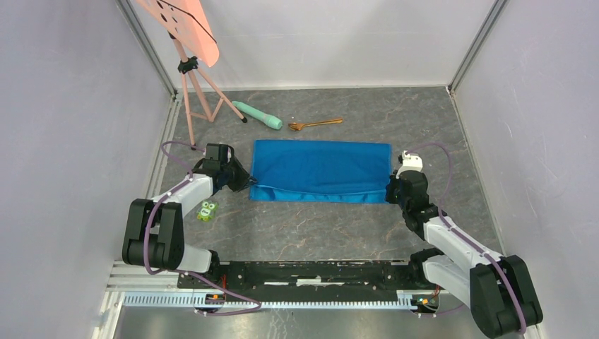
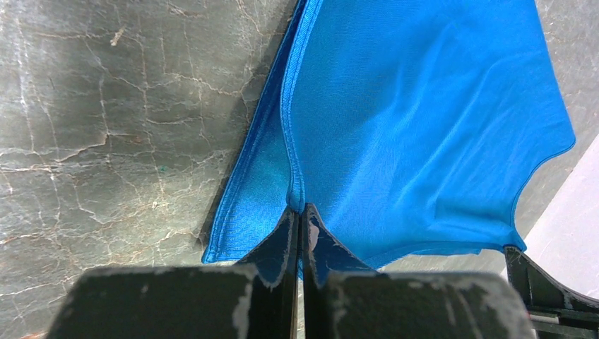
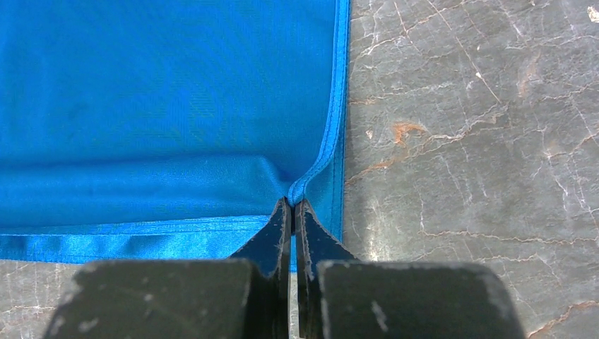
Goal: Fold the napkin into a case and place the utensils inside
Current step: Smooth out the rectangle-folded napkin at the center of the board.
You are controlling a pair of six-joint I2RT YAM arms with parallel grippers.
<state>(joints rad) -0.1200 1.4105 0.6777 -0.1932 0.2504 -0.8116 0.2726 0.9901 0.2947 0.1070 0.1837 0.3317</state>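
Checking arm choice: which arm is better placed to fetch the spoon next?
Right, probably: the spoon points its handle toward the right gripper; the green cylinder sits nearer the left gripper. Both pinch the napkin.

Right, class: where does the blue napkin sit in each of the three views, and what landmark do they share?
Top external: napkin lies at the centre of the table.
Left wrist: napkin fills the upper right.
Right wrist: napkin fills the upper left.
Shared landmark: the grey marbled table surface.

1 napkin (image 1: 321, 169), 1 spoon (image 1: 316, 124), 1 mint cylinder (image 1: 258, 115), 1 frog toy (image 1: 207, 210).
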